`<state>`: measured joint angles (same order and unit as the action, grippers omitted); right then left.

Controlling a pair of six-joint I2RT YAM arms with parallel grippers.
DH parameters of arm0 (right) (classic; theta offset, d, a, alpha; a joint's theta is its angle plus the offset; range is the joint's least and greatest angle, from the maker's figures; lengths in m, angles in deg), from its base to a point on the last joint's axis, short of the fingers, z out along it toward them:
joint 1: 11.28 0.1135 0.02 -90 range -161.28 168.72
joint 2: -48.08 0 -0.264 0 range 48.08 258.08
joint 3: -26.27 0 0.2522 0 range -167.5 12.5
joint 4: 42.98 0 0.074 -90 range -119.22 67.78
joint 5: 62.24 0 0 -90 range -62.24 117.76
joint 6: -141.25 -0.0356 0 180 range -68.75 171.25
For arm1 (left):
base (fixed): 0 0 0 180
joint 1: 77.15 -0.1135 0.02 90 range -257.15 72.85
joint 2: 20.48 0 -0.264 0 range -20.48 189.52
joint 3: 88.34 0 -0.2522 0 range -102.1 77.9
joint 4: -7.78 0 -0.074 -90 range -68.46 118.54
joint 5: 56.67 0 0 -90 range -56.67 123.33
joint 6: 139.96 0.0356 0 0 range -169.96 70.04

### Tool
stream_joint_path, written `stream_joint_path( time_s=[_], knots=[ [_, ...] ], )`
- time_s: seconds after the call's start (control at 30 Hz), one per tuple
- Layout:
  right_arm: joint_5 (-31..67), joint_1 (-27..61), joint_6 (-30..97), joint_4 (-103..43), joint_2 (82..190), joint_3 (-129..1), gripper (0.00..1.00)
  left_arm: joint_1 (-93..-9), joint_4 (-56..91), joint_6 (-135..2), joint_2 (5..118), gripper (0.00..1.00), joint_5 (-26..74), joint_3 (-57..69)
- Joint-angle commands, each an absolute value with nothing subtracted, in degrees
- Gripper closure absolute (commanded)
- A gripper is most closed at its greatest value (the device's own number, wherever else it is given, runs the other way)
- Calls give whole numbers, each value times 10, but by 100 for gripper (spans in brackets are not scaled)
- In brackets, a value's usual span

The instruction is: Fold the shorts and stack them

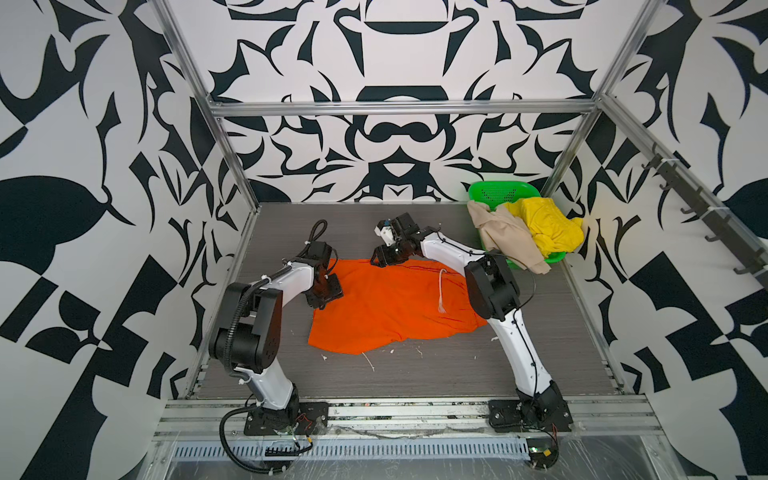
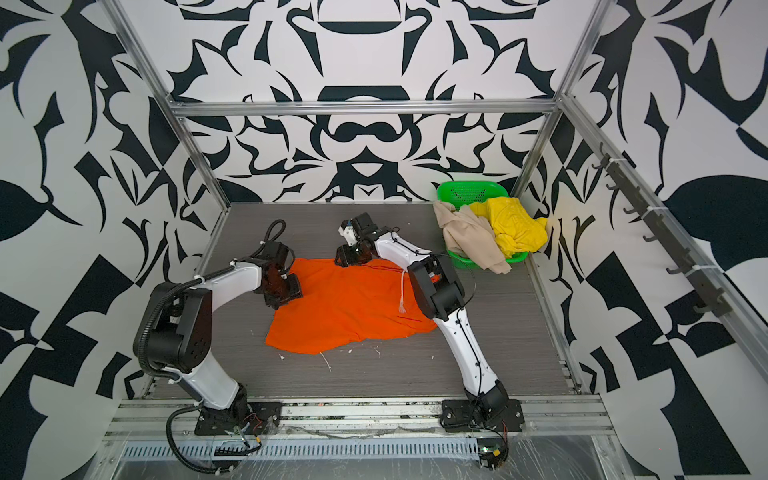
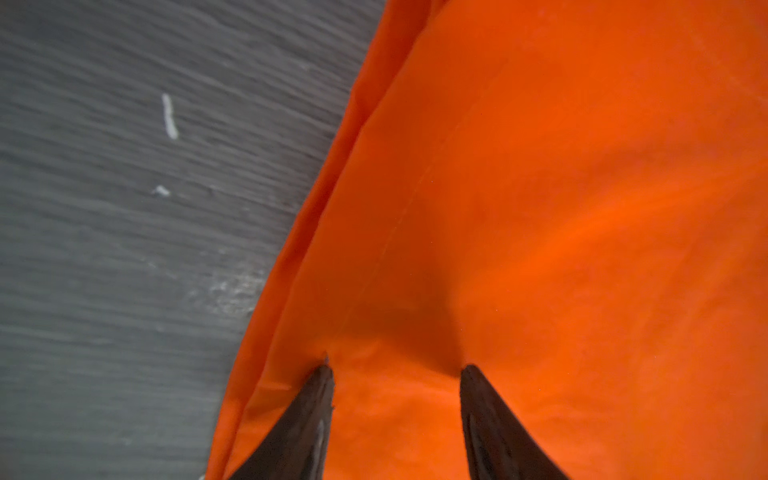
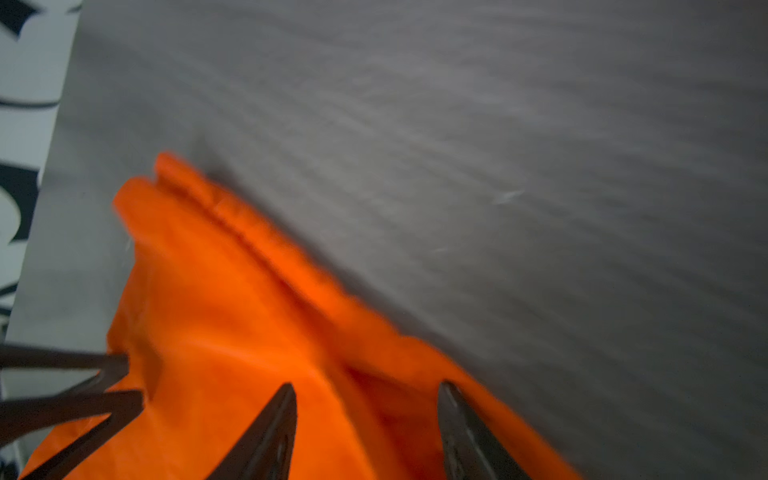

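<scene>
Orange shorts (image 1: 386,307) lie spread in the middle of the desk (image 1: 415,374). Left hand (image 3: 395,374), jaws half-open, rests its tips on their 9 o'clock edge. Right hand (image 4: 368,390), likewise half-open, hovers at the 12 o'clock edge. Pinch both layers squarely before folding.

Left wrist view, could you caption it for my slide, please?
Open left pincer with tips on orange shorts, grey table alongside.
</scene>
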<state>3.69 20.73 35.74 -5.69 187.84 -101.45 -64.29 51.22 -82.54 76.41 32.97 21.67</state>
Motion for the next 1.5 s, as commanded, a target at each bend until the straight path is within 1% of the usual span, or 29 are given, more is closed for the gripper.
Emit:
stream_joint_path(
  time_s=[0.0, 0.13, 0.23, 0.3, 0.4, 0.53, 0.6, 0.7, 0.83, 1.07, 1.2, 1.33, 1.47],
  knots=[
    [80, 196, 334, -26, 1879, -1019, 41, -649, 556, -830, 761, 45, 360, 242],
    [48, 203, 343, -33, 1842, -1021, 40, -649, 568, -835, 727, 42, 352, 214],
    [44, 204, 346, -38, 1777, -998, 38, -649, 580, -843, 685, 35, 340, 182],
    [52, 201, 351, -38, 1722, -962, 37, -648, 585, -842, 653, 32, 324, 161],
    [51, 189, 350, -40, 1629, -872, 36, -638, 567, -824, 600, 32, 300, 153],
    [31, 150, 324, -45, 1509, -729, 35, -621, 500, -800, 548, 32, 248, 179],
    [24, 123, 309, -48, 1458, -663, 35, -603, 457, -784, 537, 32, 228, 195],
    [4, 70, 283, -65, 1364, -560, 35, -541, 406, -734, 546, 33, 229, 198],
    [-22, -14, 272, -58, 1264, -456, 35, -443, 363, -655, 607, 33, 232, 158],
    [-87, -173, 271, -53, 1153, -361, 34, -301, 327, -500, 775, 31, 199, 24],
    [-132, -253, 263, -51, 1137, -328, 34, -251, 342, -440, 875, 30, 172, -73],
    [-142, -320, 244, -50, 1131, -297, 35, -215, 354, -389, 969, 31, 147, -149],
    [-153, -354, 226, -67, 1126, -266, 35, -190, 384, -349, 1044, 30, 135, -211]
  ],
)
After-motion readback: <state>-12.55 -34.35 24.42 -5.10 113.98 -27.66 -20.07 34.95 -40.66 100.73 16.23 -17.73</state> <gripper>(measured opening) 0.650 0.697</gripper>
